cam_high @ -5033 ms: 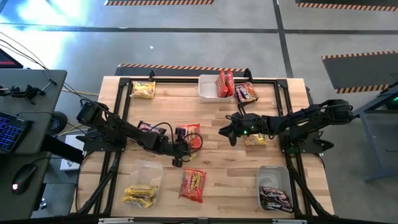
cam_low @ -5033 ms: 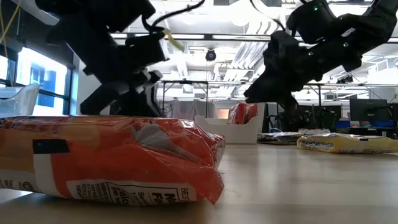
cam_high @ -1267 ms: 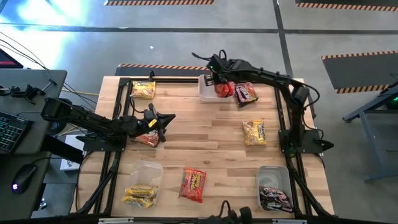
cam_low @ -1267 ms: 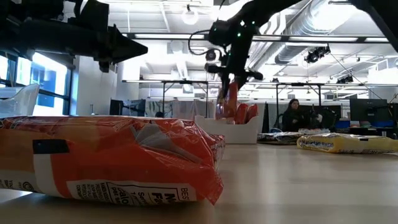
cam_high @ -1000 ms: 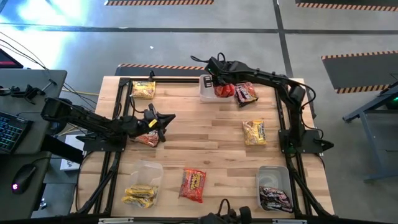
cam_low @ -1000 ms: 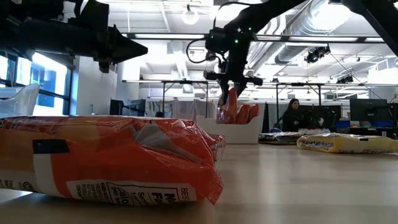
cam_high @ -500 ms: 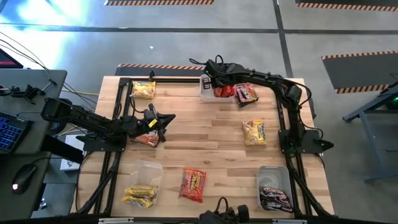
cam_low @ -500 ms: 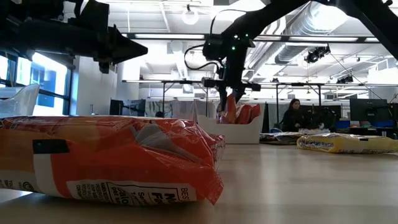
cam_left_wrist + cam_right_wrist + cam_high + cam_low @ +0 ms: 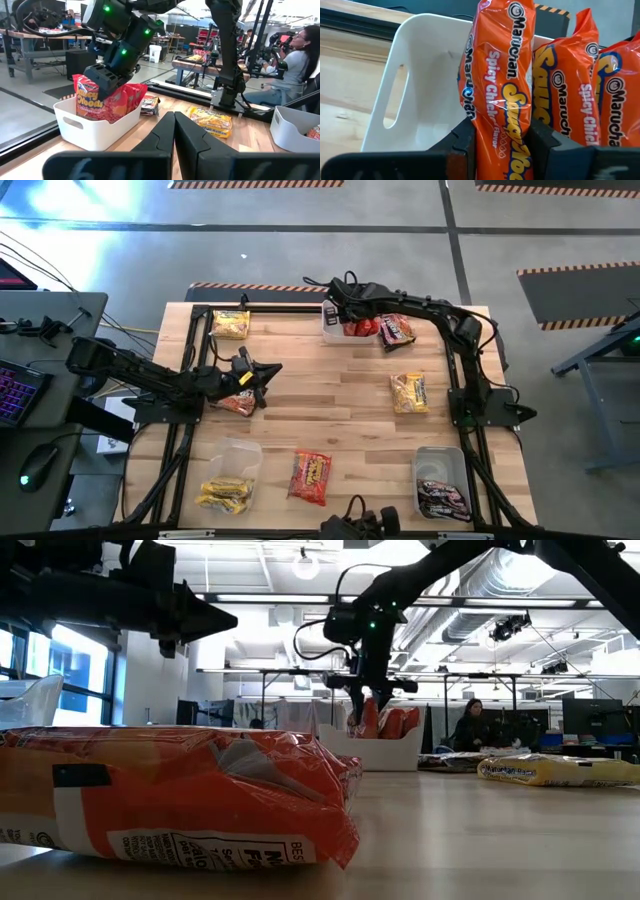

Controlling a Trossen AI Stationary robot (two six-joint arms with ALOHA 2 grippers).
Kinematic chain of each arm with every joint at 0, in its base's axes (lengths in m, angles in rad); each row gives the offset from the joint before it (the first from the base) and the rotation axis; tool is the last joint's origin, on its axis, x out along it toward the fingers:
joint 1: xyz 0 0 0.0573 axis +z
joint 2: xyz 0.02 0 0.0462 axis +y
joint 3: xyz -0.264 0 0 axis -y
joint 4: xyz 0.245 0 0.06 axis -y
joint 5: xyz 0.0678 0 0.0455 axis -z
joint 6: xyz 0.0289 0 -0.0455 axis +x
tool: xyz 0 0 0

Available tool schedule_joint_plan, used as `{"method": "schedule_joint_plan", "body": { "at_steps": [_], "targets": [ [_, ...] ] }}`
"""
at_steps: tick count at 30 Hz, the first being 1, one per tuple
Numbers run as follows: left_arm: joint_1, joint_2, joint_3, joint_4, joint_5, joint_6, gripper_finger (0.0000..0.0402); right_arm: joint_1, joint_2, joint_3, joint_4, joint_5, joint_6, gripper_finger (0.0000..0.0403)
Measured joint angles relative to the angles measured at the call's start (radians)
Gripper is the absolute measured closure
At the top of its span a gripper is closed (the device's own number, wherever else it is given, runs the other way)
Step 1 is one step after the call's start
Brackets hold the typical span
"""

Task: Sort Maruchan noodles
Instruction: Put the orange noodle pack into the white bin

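The red-orange Spicy Chicken packet (image 9: 501,90) now stands on edge inside the white tub (image 9: 331,328) at the far edge of the table, clamped between the fingers of the right gripper (image 9: 343,312). A second ago it hung higher over the tub; it has since come down beside the other red-orange packets (image 9: 580,85) already standing there, so this delivery looks nearly done, with only the release left.

Just right of the tub lies a dark brown packet (image 9: 396,329), and nearer, toward the right side, a yellow packet (image 9: 408,392). Another red-orange packet (image 9: 311,477) lies near the front edge, and a yellow one (image 9: 230,325) sits at the far left.

The left gripper (image 9: 262,377) hovers motionless over the left side, fingers pressed together and empty.
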Motion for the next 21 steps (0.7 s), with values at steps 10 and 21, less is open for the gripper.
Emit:
{"method": "schedule_joint_plan", "body": {
  "at_steps": [10,21],
  "targets": [
    [0.0,0.001,0.0,-0.014,0.0,0.0,0.0399,-0.003,0.003,-0.002,-0.002,0.052,-0.042,0.024],
    [0.0,0.0,0.0,-0.017,0.0,0.0,0.0399,-0.004,0.003,0.099,-0.06,0.067,-0.133,0.0198]
  ]
}}
